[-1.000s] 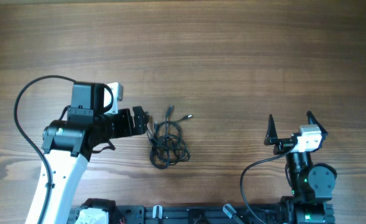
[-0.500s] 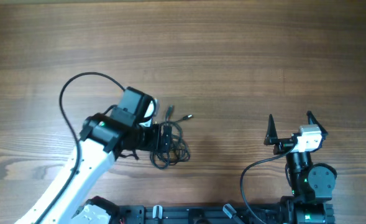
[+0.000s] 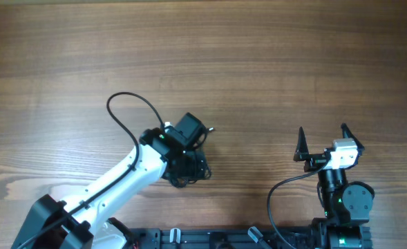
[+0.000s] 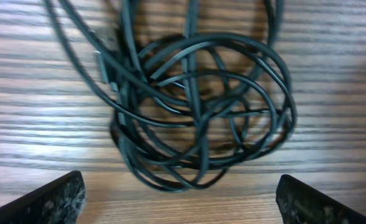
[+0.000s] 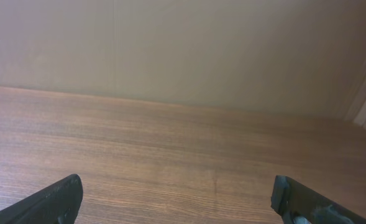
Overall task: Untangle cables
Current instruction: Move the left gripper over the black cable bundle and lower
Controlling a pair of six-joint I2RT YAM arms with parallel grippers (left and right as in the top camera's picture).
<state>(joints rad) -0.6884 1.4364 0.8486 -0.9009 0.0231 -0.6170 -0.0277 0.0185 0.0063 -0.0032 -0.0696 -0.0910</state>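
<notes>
1. The cables (image 4: 201,112) were thin, smooth black cords with a round section and a slight sheen. They were looped over one another many times into a roughly circular knotted bundle.
2. Several strands ran out of the bundle toward the top of the left wrist view. A small greyish plug end (image 4: 102,63) lay among them.
3. Overhead, the bundle (image 3: 197,171) lay on the near-centre part of the table, partly hidden under the left wrist. One small plug end (image 3: 209,129) stuck out just beyond it.
4. The left gripper (image 4: 181,200) hung directly above the bundle with its jaws spread wide, one dark, rough-textured fingertip at each side. It held nothing, and contact could not be seen.
5. The table (image 3: 258,69) was brown wood with long, streaky grain and a matte surface.
6. The right gripper (image 3: 323,135) was well apart at the right near edge. Its pointed black fingers (image 3: 301,142) were spread wide and empty.
7. The right wrist view showed only bare wood and a plain beige wall.
</notes>
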